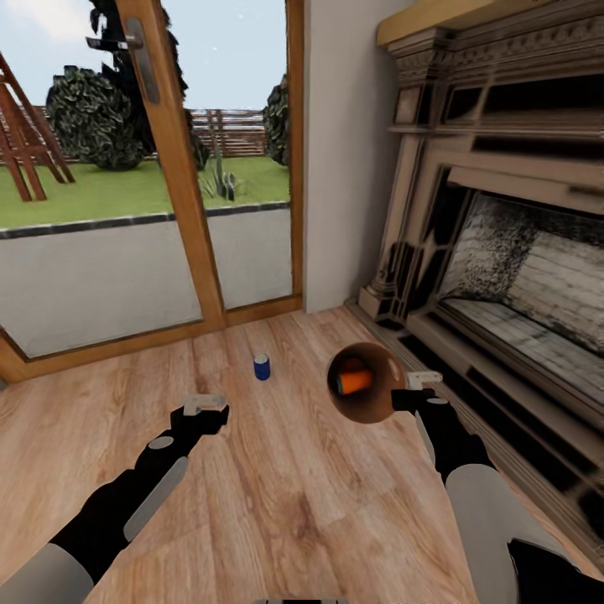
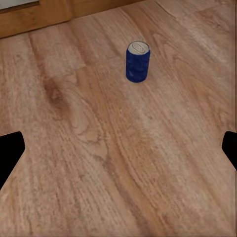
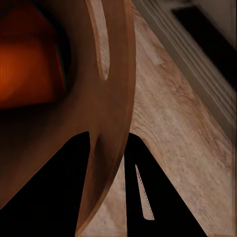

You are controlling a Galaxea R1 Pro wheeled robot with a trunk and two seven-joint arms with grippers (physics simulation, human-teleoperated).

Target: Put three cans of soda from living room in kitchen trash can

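On the wood floor ahead, the blue can (image 1: 262,367) stands upright, nearer the left gripper (image 1: 205,410), whose fingers are spread wide; the right gripper (image 1: 413,393) clamps the bin (image 1: 367,382) by its rim, orange can (image 1: 355,382) inside.

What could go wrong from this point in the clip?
The right gripper pinches only the bin rim; with an orange can inside, the bin may slip or tip. The blue can stands upright on the wood floor ahead of the open left gripper; a clumsy approach might knock it over and send it rolling.
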